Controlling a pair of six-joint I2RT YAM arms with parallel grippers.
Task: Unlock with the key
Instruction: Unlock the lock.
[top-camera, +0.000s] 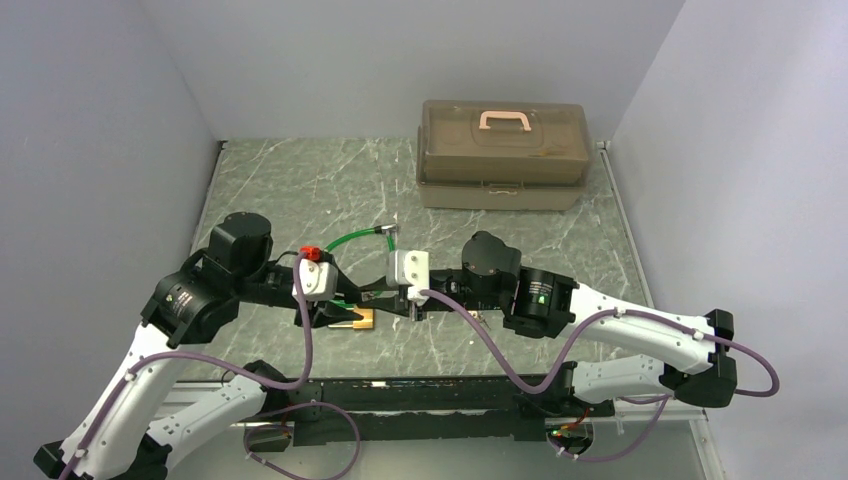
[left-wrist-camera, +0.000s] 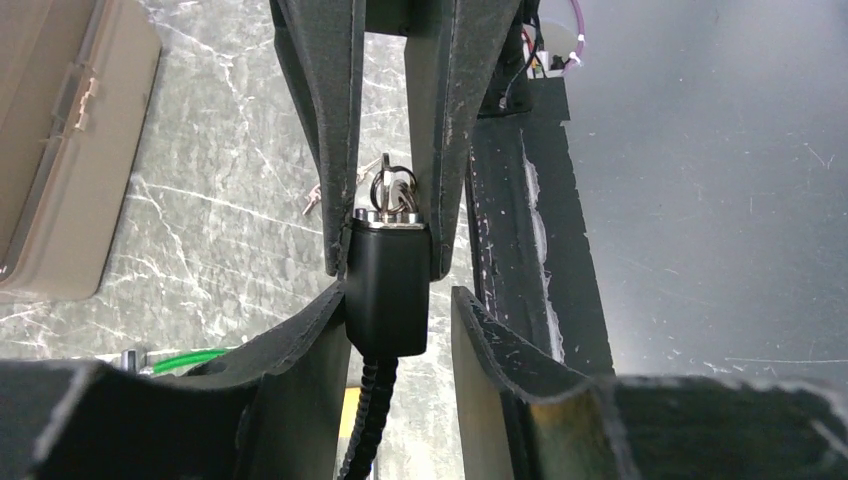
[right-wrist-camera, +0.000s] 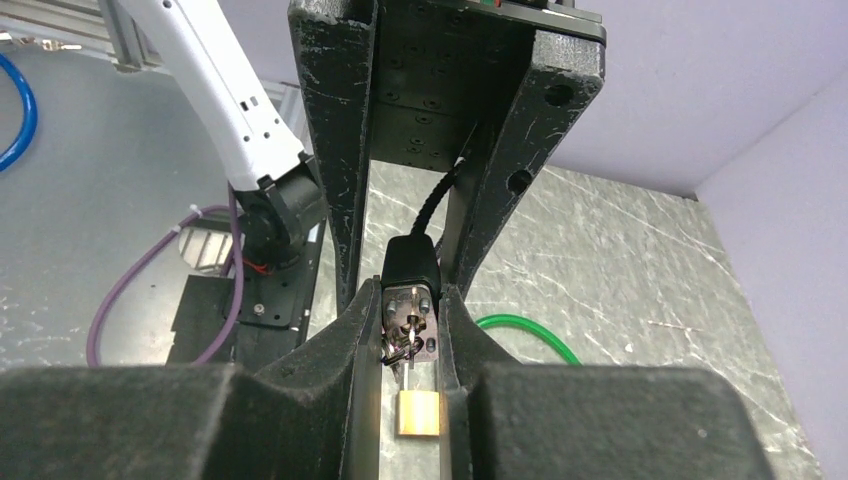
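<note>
- Brass padlock (right-wrist-camera: 418, 412): lies flat on the counter (top-camera: 300, 190), nearest the arm bases and under both wrists. It is touched by neither arm.
- Black lock barrel (right-wrist-camera: 412, 262): is carried high above the padlock. Its long axis runs left–right along the line between the two arms, with the silver keyed end turned toward the right arm.
- Left jaws (left-wrist-camera: 395, 300): set apart around the barrel's cable end. One finger is seen touching and a gap is left at the other, so nothing is clamped there.
- Right jaws (right-wrist-camera: 408, 300): clamped on the barrel's silver end, at about barrel width.
- Key (left-wrist-camera: 385, 190): sits with its ring and bunch at that silver face, inside the slot between the right fingers, and points along the barrel axis toward the right wrist. Whether it is seated in the keyway, or itself pinched, cannot be told.
- Judged: the key is nearer the right arm. Any turn would be made about the barrel axis, so the barrel would first need to be gripped at the left end against the twist.
- Green cable (top-camera: 355, 240): loops away behind the jaws.
- Brown toolbox (top-camera: 503, 150): at the far wall with its lid shut. The contents are not visible.
</note>
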